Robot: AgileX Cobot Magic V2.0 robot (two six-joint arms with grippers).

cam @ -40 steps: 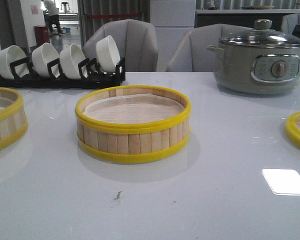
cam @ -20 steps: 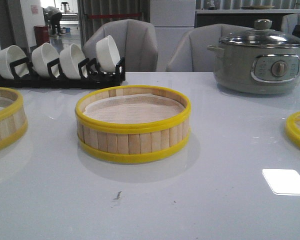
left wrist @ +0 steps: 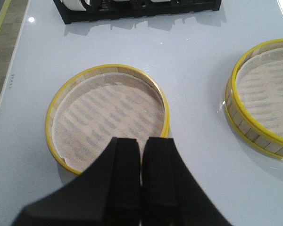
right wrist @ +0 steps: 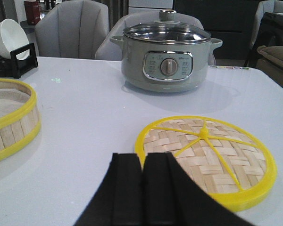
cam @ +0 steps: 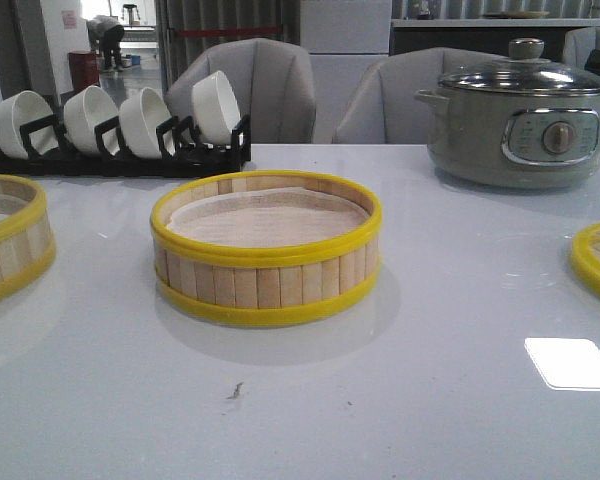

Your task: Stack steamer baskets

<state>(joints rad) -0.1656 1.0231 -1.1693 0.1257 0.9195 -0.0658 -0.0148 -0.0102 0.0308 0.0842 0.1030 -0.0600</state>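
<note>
Left gripper [left wrist: 141,176]: black fingers pressed together with nothing between them, seen at the lower middle of the left wrist view. Just above them a steamer basket [left wrist: 107,120] lies on the white table [left wrist: 193,61], its paper-lined floor exposed. A second basket [left wrist: 262,106] is cut off at the right edge, well apart from the first. A black rack [left wrist: 137,9] runs along the top edge.

Right gripper [right wrist: 141,183]: fingers likewise closed on nothing, at the bottom centre of the right wrist view. A woven lid [right wrist: 206,160] with a yellow rim lies flat at lower right, just beside the fingers. A grey pot [right wrist: 166,59] with a glass lid is placed at upper centre.

Front view: no gripper is seen. One basket is centred; another is cut off at the left edge. White bowls [cam: 115,118] are held in the rack at upper left.
</note>
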